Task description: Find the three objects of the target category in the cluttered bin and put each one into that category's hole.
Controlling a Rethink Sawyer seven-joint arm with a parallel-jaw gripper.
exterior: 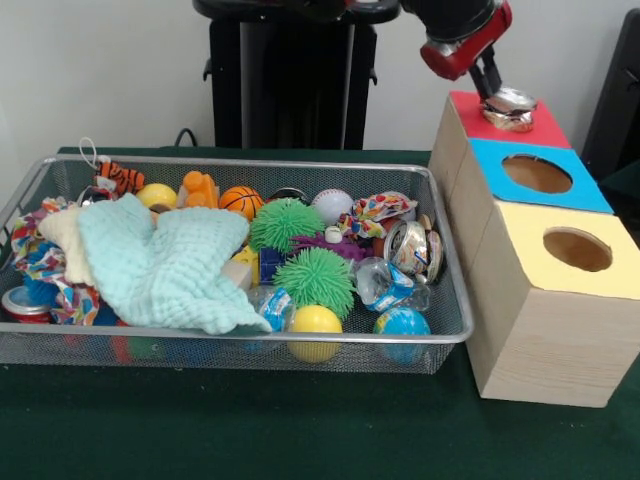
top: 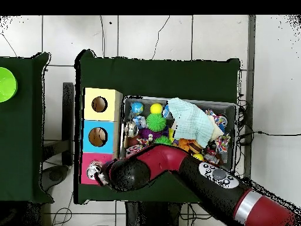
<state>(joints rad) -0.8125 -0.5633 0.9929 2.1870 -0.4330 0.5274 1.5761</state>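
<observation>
My gripper hangs over the red-topped box at the far right and is shut on a dented silver can. The can sits right on the box's top and hides the hole. In the overhead view the gripper and the can are over the same box. A second can lies in the wire mesh bin at its right end, also seen from above. A red can lies at the bin's near left corner.
The blue-topped box and the yellow-topped box stand in a row with the red one, right of the bin. The bin holds a pale green cloth, green spiky balls, a crushed plastic bottle and other balls and toys.
</observation>
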